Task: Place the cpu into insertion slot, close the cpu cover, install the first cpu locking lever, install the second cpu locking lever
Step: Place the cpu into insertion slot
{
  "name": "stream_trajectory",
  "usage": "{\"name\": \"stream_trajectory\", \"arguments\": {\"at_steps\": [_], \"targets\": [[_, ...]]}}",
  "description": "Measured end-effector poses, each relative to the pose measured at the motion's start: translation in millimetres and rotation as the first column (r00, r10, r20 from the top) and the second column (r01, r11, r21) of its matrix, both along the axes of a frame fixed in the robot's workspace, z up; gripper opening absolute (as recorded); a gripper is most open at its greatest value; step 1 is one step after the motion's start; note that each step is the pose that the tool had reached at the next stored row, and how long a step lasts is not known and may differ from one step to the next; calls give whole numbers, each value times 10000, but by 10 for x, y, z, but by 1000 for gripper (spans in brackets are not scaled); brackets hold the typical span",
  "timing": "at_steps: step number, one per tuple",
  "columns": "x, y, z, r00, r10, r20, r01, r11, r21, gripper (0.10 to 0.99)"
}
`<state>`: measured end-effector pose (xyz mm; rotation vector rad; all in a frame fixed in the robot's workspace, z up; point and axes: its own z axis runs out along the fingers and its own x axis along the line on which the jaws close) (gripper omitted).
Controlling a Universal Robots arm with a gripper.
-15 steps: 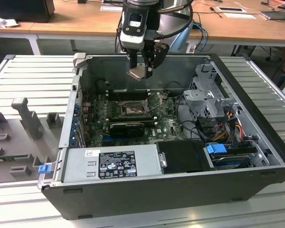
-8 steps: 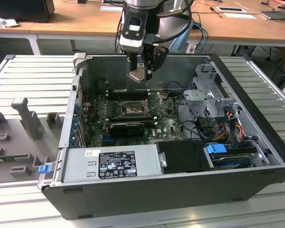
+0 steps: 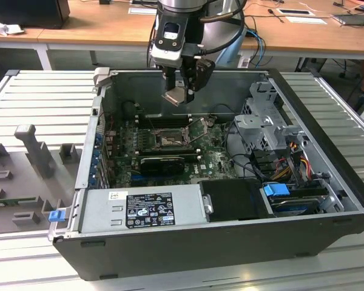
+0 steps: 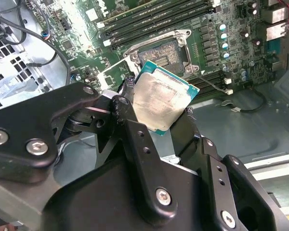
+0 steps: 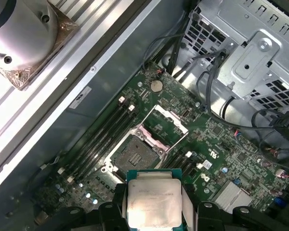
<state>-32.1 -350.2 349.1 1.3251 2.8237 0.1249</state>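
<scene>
Fingers [image 4: 137, 139]: black jointed metal, closest to the lens in both wrist views; pressed onto two opposite edges of the chip, pinching it between them.
Gripper [image 4: 160, 109]: black, two-fingered, on the grey arm; hangs inside the open case, above the board.
Cpu: small flat square cpu [image 5: 154, 204] with dull silver metal top face and teal-green rim; held in the air, silver face turned toward both wrist cameras. In the exterior view the cpu [image 3: 175, 97] hangs tilted, above the board and clear of it.
Insertion slot: square black-rimmed insertion slot [image 5: 132, 154] with dark pin field exposed; sits on the board below the chip, apart from it.
Cpu cover: thin silver-grey metal frame cpu cover [image 5: 164, 126] with large square cut-out; stands swung up and open along one side of the slot.
Memory slots: long black memory slots [image 5: 103, 137]; run in parallel rows just beside the socket.
Motherboard: green circuit board [image 3: 212, 160]; lines the floor of the case.
Case: black tower computer case [image 3: 200, 248]; lies on its side, open upward.
Power supply: silver box with printed label [image 3: 103, 209]; fills the near corner on the exterior view's left.
Drive cage: perforated silver metal drive cage [image 3: 264, 118]; stands on the exterior view's right.
Desk: ribbed grey metal desk [image 3: 42, 91]; carries the case.
</scene>
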Motion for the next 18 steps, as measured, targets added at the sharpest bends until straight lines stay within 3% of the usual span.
{"name": "stream_trajectory", "arguments": {"at_steps": [5,11,18], "targets": [[0,0,-20,9989,-462,0,462,9989,-26,541],[0,0,-38,9907,-1359,0,1359,9907,-26,541],[0,0,-44,9830,-1837,1,1837,9830,-26,541]]}}
